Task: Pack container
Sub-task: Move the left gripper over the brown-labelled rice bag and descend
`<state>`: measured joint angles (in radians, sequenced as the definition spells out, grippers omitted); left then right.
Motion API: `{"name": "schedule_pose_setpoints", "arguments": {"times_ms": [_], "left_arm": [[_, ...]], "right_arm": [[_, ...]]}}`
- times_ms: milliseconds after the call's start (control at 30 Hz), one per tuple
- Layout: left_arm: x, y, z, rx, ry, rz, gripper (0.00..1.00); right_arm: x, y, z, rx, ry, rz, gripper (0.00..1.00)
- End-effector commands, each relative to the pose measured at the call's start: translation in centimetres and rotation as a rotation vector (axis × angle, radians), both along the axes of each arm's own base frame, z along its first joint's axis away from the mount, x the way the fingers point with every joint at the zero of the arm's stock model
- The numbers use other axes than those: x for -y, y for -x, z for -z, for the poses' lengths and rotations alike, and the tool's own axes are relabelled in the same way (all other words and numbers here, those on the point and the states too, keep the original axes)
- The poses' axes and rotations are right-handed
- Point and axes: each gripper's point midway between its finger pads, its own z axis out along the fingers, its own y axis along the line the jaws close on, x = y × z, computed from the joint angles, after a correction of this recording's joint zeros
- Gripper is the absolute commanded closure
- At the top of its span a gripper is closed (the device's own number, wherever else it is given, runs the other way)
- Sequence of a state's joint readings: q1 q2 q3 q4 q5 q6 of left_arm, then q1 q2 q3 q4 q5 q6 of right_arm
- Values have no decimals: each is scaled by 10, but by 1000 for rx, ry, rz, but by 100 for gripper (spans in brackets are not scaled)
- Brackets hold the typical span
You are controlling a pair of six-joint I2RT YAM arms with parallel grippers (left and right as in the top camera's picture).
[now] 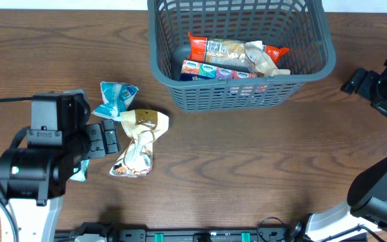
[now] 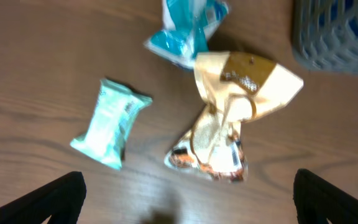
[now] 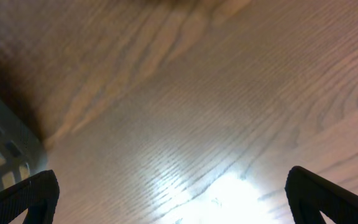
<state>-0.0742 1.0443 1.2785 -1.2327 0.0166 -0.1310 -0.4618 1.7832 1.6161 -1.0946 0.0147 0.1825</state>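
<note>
Overhead, the container (image 1: pixel 240 94) sat partly filled at upper centre, while the left jaws hung spread and empty near loose packets (image 1: pixel 116 99) at centre left, right jaws likewise released, so picking seemingly called for descending onto the gold packet (image 2: pixel 229 118).

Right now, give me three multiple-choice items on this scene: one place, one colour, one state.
1. Where is the red packet?
A) beside the left arm
B) in the basket
C) in the right gripper

2. What colour is the small packet at the left of the left wrist view?
A) pale green
B) black
C) orange

3. How is the left gripper?
A) shut on a packet
B) shut on the basket rim
C) open and empty

Answers:
1. B: the overhead view shows it lying among the basket's contents.
2. A: its wrapper is mint-toned.
3. C: its fingers stand wide apart with nothing between them.
</note>
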Motion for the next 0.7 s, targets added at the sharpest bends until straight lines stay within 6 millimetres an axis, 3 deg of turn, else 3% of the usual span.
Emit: {"name": "schedule_pose_setpoints", "arguments": {"times_ms": [0,167,333,467,667], "left_arm": [[10,1,-2,-10,46,35,1],[14,-4,9,-65,53,51,1],[22,-18,35,-183,80,62,1],[23,-39,57,-237,77,59,1],[24,-71,65,-142,33,65,1]], "right_arm": [[3,-2,3,5,2,-5,1],[5,-5,1,17,15,-23,1],[7,-10,0,35,26,-28,1],[8,-11,-1,40,32,-35,1],[9,-13,-2,50,36,-36,1]]}}
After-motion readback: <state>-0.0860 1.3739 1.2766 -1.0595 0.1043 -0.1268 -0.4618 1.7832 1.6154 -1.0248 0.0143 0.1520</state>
